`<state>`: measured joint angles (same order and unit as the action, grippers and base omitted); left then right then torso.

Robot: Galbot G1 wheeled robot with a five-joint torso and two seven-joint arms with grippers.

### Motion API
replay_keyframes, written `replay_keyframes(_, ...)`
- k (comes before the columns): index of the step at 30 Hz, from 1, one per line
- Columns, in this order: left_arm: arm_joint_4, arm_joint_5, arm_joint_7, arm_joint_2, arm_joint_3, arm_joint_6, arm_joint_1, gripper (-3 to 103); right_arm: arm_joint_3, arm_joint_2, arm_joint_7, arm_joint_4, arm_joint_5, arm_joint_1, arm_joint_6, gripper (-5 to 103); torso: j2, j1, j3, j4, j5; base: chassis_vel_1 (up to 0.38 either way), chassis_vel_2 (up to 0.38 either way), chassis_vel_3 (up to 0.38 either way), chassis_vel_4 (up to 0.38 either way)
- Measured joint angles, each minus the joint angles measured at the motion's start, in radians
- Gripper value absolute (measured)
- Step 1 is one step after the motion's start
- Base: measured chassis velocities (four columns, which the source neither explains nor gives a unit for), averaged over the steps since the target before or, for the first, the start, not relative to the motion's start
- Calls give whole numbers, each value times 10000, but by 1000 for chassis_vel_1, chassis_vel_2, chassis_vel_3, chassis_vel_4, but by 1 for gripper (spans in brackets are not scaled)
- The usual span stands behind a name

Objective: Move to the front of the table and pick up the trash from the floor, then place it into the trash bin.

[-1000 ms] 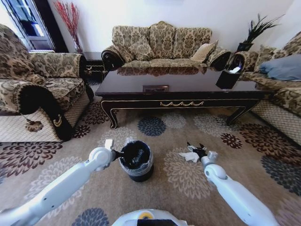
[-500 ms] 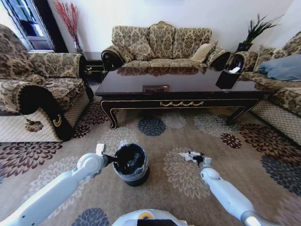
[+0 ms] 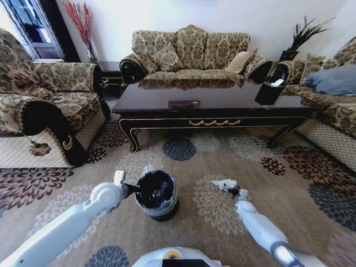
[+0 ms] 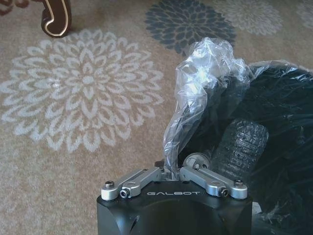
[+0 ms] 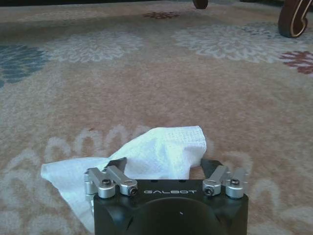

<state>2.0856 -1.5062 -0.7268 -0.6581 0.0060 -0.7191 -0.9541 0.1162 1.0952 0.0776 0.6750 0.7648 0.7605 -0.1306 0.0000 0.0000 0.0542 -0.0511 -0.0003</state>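
We are steadying the small round black trash bin (image 3: 158, 194) with our left tool (image 4: 172, 172), pinched narrow on its clear plastic liner (image 4: 205, 73), while our right tool (image 5: 164, 169) is straddling, wide open, the crumpled white tissue (image 5: 146, 156) on the beige medallion-patterned carpet (image 3: 211, 150). Both tools are reading "GALBOT".

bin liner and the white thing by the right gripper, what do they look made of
The bin liner looks like thin clear plastic film: glossy, crinkled, see-through, pinched at the left gripper. The white tissue between the right gripper's open fingers looks like soft matte paper, with a fine embossed texture and limp folds on the carpet.
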Motion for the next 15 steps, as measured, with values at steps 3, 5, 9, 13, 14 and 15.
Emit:
replay_keyframes(3, 24, -14, 0, 9, -15, 0, -29, 0, -12, 76, -35, -21, -82, -4, -8, 75, 0, 0, 0, -5, 4, 0, 0, 0, 0)
replay_keyframes(5, 24, -14, -1, 19, -27, 0, -29, 0, -12, 101, -35, -20, -101, -1, -10, 70, 0, 0, 0, -5, 3, 0, 0, 0, 0)
replay_keyframes(9, -27, -42, 2, 29, -39, 1, 58, 0, 1, 123, -17, 103, -156, 91, -42, 47, 0, 0, 0, -3, 3, 0, 0, 0, 0)
replay_keyframes(13, -44, -32, 1, -2, -30, 5, 58, 0, 32, 11, 29, 317, -149, 231, -42, 37, 0, 0, 0, -5, 2, 0, 0, 0, 0)
replay_keyframes(14, -44, -24, 0, -14, -24, 6, 48, 0, 43, -21, 39, 365, -149, 276, -42, 32, 0, 0, 0, -5, 2, 0, 0, 0, 0)
replay_keyframes(15, -42, -14, -4, -22, -20, 8, 41, 0, 52, -50, 44, 402, -151, 322, -42, 26, 0, 0, 0, -4, 2, 0, 0, 0, 0)
